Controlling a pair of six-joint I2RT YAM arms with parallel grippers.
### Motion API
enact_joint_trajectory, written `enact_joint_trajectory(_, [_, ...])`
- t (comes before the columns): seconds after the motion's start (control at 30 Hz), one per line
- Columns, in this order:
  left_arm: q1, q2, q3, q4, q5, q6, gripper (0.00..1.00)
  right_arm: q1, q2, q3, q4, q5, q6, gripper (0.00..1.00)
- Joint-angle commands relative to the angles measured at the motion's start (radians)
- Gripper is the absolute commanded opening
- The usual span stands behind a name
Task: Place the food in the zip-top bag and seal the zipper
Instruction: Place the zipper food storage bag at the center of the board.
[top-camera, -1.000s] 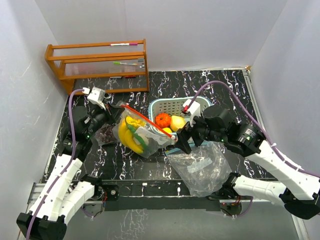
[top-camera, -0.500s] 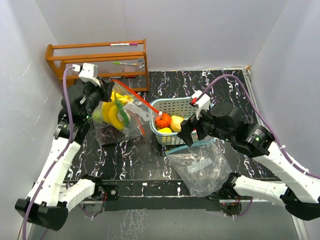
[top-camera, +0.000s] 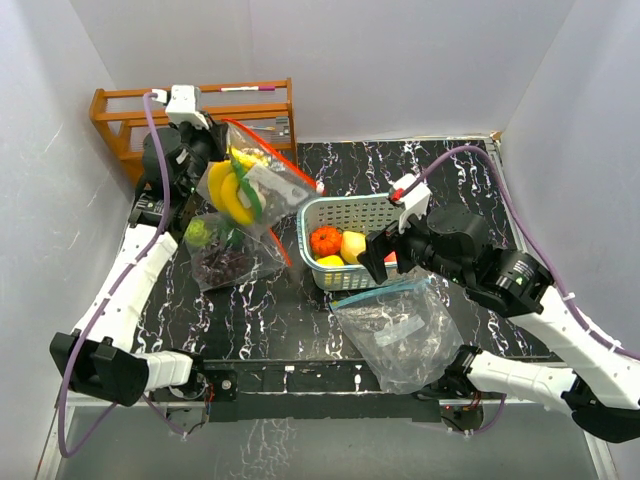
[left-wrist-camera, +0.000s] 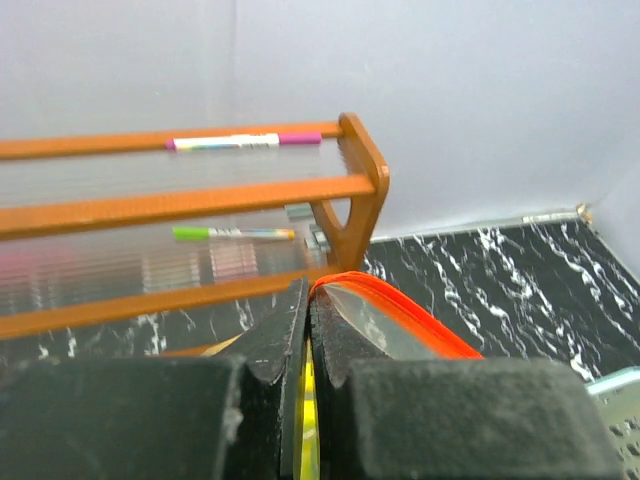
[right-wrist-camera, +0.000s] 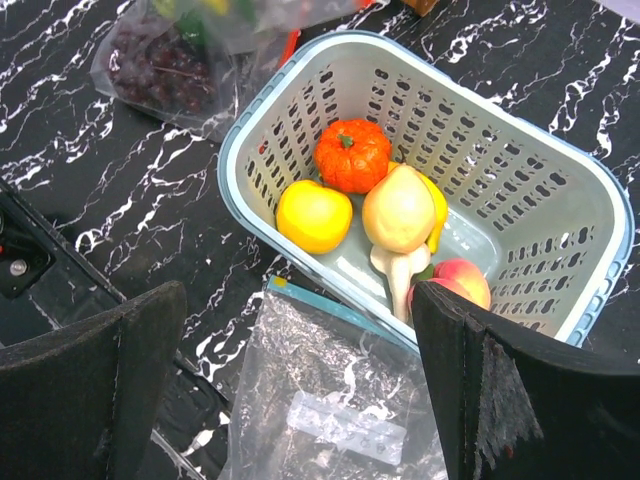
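1. The left gripper (left-wrist-camera: 307, 320) is pressed together on the top edge of the zip-top bag (top-camera: 265, 185), right beside its red zipper (left-wrist-camera: 400, 315), and holds the bag up at the back left of the worktop (top-camera: 450, 170).
2. Through the clear plastic show yellow bananas (top-camera: 228, 193) near the top; a lime-green fruit (top-camera: 198, 232) and purple grapes (top-camera: 225, 262) are in another clear bag on the worktop below.
3. More food sits in a pale blue basket (right-wrist-camera: 560, 165) just right of the bag: an orange fruit (right-wrist-camera: 352, 155), a round yellow fruit (right-wrist-camera: 313, 215), a pale yellow fruit (right-wrist-camera: 398, 208) and a peach (right-wrist-camera: 462, 280).
4. The right gripper (right-wrist-camera: 300, 360) hovers over the basket's near edge with its fingers wide apart, gripping nothing.
5. A third clear bag (top-camera: 400, 335) lies flat and crumpled on the worktop, its edge against the basket's near side.
6. A wooden rack (top-camera: 130, 135) stands at the back left, right behind the held bag, carrying a pink-capped marker (left-wrist-camera: 245, 141) and a green marker (left-wrist-camera: 232, 233).
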Motion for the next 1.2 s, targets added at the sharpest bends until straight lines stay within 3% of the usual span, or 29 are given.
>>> enact_joint_trajectory(0.0, [0.013, -0.025, 0.038, 0.121, -0.069, 0.015, 0.00, -0.005, -0.036, 0.002, 0.075, 0.031, 0.008, 0.99])
enact_joint_trajectory(0.23, [0.015, -0.094, -0.207, 0.100, -0.102, -0.139, 0.00, -0.004, -0.043, -0.007, 0.071, 0.024, 0.014, 0.99])
enact_joint_trajectory(0.27, [0.016, -0.103, -0.220, 0.061, -0.104, -0.159, 0.07, -0.004, -0.039, -0.006, 0.066, 0.028, 0.018, 0.99])
enact_joint_trajectory(0.33, [0.018, -0.115, -0.213, -0.043, -0.077, -0.166, 0.42, -0.004, -0.026, -0.002, 0.050, 0.040, 0.033, 0.99])
enact_joint_trajectory(0.4, [0.020, -0.128, -0.203, -0.126, -0.020, -0.157, 0.68, -0.004, -0.009, 0.001, 0.032, 0.070, 0.063, 1.00])
enact_joint_trajectory(0.43, [0.020, -0.140, -0.202, -0.145, 0.005, -0.151, 0.89, -0.004, -0.003, 0.001, 0.025, 0.085, 0.077, 0.99])
enact_joint_trajectory(0.47, [0.020, -0.156, -0.202, -0.160, 0.025, -0.150, 0.96, -0.004, 0.001, 0.001, 0.019, 0.096, 0.090, 0.99])
enact_joint_trajectory(0.87, [0.026, -0.426, -0.097, -0.276, 0.068, -0.105, 0.97, -0.005, 0.020, 0.045, -0.261, 0.117, 0.441, 0.99])
enact_joint_trajectory(1.03, [0.026, -0.463, -0.197, -0.225, 0.205, -0.198, 0.97, -0.005, -0.027, -0.035, -0.311, 0.074, 0.548, 0.97])
enact_joint_trajectory(1.17, [0.026, -0.489, -0.274, -0.205, 0.224, -0.224, 0.97, -0.004, -0.070, -0.167, -0.290, 0.043, 0.610, 0.91])
